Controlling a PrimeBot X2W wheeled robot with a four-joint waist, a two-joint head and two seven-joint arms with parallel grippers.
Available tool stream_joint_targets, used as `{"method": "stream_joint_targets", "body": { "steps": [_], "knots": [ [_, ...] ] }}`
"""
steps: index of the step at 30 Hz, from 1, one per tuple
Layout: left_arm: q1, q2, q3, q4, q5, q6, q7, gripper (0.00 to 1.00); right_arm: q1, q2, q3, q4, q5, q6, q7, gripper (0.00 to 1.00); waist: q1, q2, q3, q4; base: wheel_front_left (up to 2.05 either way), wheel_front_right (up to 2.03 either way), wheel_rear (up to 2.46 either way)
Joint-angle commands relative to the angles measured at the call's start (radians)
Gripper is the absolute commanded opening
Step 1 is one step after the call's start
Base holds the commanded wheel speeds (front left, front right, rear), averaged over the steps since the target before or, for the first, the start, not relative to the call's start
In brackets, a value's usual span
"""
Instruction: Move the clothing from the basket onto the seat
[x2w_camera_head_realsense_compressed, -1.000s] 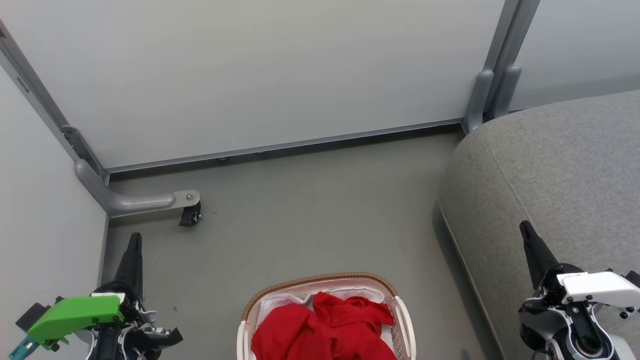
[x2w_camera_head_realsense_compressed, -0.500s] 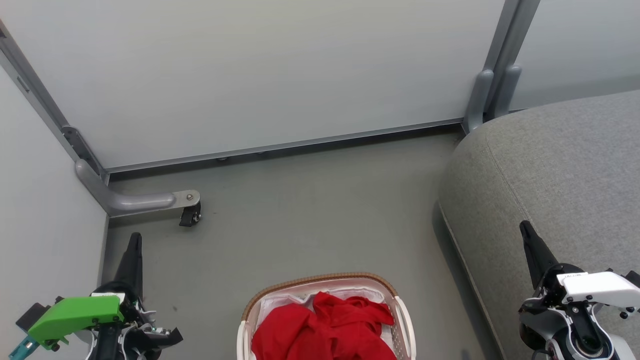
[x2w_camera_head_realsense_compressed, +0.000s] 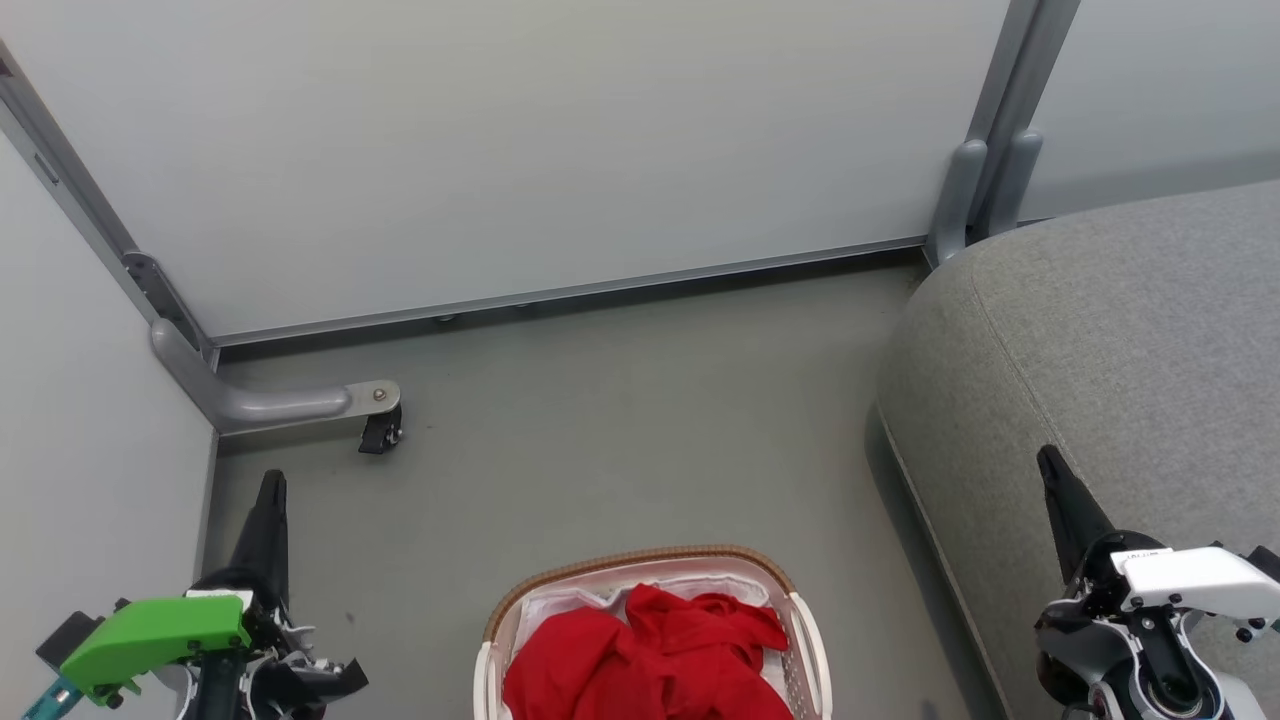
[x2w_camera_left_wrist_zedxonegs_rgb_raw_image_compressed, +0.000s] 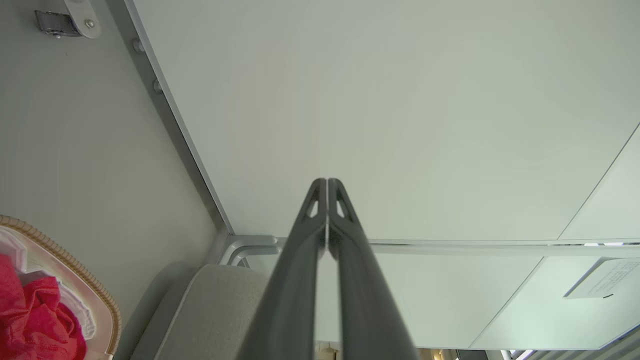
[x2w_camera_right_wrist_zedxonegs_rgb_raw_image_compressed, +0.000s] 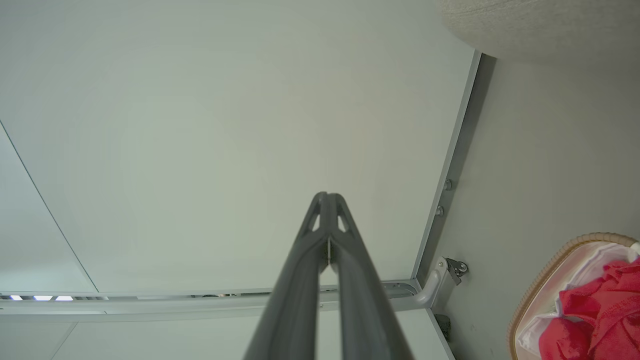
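Clothing (x2w_camera_head_realsense_compressed: 650, 660): one red heap in the basket (x2w_camera_head_realsense_compressed: 640, 556), bottom centre of the frame; piece count unclear
Seat (x2w_camera_head_realsense_compressed: 1100, 330): one, grey, right side, near the basket
Grippers: two; left gripper (x2w_camera_head_realsense_compressed: 270, 482) lower left, right gripper (x2w_camera_head_realsense_compressed: 1048, 460) lower right, each with fingers together, empty
Risk: trailing cloth may catch the rim and tip the basket
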Motion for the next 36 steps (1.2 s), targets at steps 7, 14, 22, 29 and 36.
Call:
{"method": "stream_joint_targets", "body": {
  "steps": [7, 14, 22, 29, 36],
  "knots": [
    [0.006, 0.001, -0.009, 0.031, 0.024, 0.002, -0.022, 1.0, 0.005, 0.0, 0.01, 0.014, -0.019, 0.0, -0.018, 1.0, 0.0, -0.0001, 0.001, 0.0, 0.0, 0.0, 0.0],
    [-0.007, 0.017, -0.022, 0.033, 0.155, 0.001, -0.057, 1.0, -0.008, -0.03, 0.038, 0.018, -0.12, 0.0, -0.057, 1.0, 0.0, -0.0001, 0.005, -0.001, 0.0, 0.0, 0.0],
    [-0.015, 0.029, -0.036, 0.034, 0.351, 0.001, -0.093, 1.0, -0.027, -0.04, 0.051, 0.012, -0.308, 0.0, -0.093, 1.0, 0.0, -0.0001, 0.011, -0.002, 0.0, 0.0, 0.0],
    [-0.022, 0.042, -0.06, 0.047, 0.502, 0.0, -0.122, 1.0, -0.052, -0.053, 0.076, 0.008, -0.451, 0.0, -0.122, 1.0, 0.0, -0.0001, 0.014, -0.002, 0.0, 0.0, 0.0],
    [-0.025, 0.049, -0.074, 0.06, 0.62, 0.001, -0.149, 1.0, -0.061, -0.052, 0.09, 0.005, -0.568, 0.0, -0.149, 1.0, 0.0, -0.0001, 0.014, 0.0, 0.0, 0.0, 0.0]
  ]
}}
